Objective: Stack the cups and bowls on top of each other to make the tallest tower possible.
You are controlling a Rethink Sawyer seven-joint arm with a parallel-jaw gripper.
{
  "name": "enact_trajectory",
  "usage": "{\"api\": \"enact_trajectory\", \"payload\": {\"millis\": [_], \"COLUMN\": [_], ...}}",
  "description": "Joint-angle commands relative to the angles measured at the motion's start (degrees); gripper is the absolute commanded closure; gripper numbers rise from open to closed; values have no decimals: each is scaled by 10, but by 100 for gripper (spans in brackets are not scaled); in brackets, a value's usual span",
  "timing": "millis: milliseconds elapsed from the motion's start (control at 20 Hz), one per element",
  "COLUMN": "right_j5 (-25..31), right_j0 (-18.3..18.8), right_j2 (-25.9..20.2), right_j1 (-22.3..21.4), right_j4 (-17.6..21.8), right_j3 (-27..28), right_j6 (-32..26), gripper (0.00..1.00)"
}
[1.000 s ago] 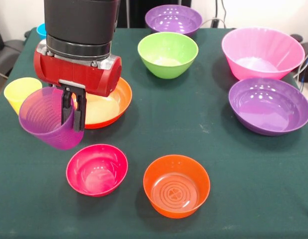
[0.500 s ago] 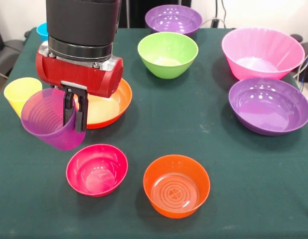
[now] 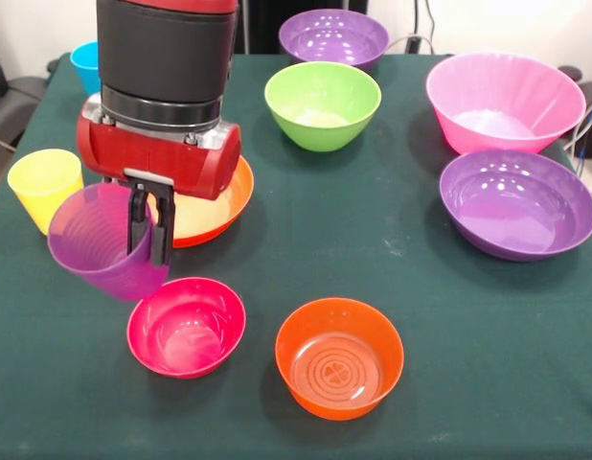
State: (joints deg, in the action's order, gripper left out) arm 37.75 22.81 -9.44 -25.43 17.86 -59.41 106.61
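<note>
My gripper (image 3: 149,251) is shut on the rim of the purple cup (image 3: 102,244) and holds it tilted in the air, just above and left of the small red bowl (image 3: 186,327). The yellow cup (image 3: 44,187) stands at the left edge, the blue cup (image 3: 85,65) at the far left behind the arm. The small orange bowl (image 3: 339,357) is near the front. The wide orange bowl (image 3: 219,196) is partly hidden behind my gripper. The lime green bowl (image 3: 322,103), two purple bowls (image 3: 332,38) (image 3: 517,202) and the big pink bowl (image 3: 504,102) sit apart. No tower stands.
The dark green table cloth (image 3: 392,259) covers the table. Cables and dark objects lie past the far right edge.
My gripper has moved with the purple cup slightly to the right and toward the small red bowl. The yellow and blue cups show more as the arm shifts.
</note>
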Motion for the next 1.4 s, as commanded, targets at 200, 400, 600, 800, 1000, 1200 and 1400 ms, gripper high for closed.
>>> {"api": "enact_trajectory", "payload": {"millis": [200,400,600,800,1000,1200,1400], "right_j5": [-52,-61,-67,-77,-90,-97,-106], "right_j0": [-13,-15,-20,-29,-37,-38,-39], "right_j2": [-43,-40,-33,-23,-14,-14,-13], "right_j1": [46,61,66,74,74,77,81], "right_j4": [70,69,69,69,76,84,88], "right_j3": [-56,-53,-51,-49,-56,-55,-52], "right_j6": [-105,-97,-87,-68,-45,-37,-30], "gripper": [100,100,100,100,100,100,100]}}
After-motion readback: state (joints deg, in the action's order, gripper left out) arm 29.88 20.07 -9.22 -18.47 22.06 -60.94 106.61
